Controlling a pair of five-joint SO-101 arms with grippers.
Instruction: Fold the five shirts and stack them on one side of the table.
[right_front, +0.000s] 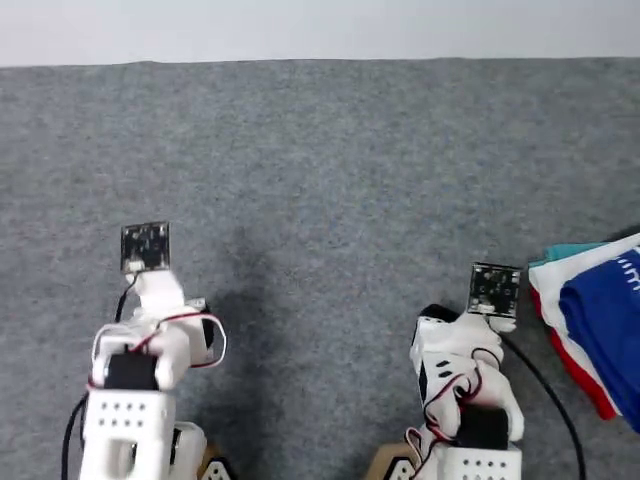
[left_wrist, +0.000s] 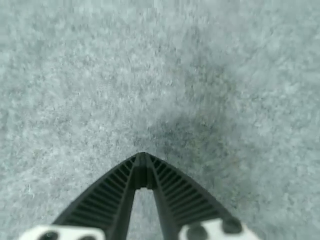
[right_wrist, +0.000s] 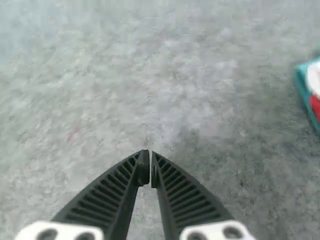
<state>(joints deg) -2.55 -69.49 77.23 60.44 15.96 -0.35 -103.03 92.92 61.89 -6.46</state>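
Grey bench (right_front: 320, 150) held shirts (right_front: 600, 320) stacked at one edge, seemingly done; left hand (left_wrist: 143, 162) and right hand (right_wrist: 146, 160) hung clenched, empty.

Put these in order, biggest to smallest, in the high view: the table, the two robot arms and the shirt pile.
1. Grey table.
2. Left arm and right arm: they look about alike, so no ranking.
3. Shirt pile, though the picture's edge cuts it off, so it's unsure.

You are seeing nothing readable; the blue shirt (right_front: 600, 322) at three o'clock is showing white print, cut off at the edge.
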